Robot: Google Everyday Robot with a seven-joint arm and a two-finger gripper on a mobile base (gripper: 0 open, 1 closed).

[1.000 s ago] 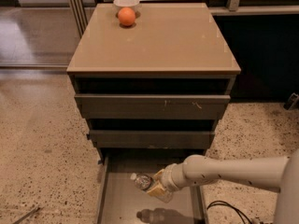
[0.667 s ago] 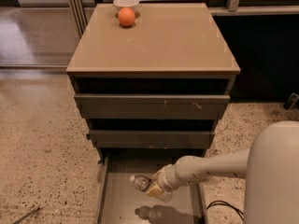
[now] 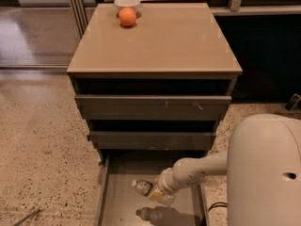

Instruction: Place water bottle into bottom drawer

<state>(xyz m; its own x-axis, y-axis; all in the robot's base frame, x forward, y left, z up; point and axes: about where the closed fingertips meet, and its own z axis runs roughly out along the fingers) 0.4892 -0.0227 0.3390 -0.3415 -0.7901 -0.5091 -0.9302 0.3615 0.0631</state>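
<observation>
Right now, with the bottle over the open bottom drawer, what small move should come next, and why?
Probably lower the gripper a little, straight down. It holds the water bottle tilted over the floor of the bottom drawer, inside its walls. The bottle's shadow lies apart from it, so it seems not yet to rest there. Release once it touches.

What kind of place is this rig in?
Probably an office or lab interior: a speckled polished floor, a metal-framed partition behind, and a three-drawer cabinet. The gripper holds the water bottle low over the open bottom drawer.
</observation>
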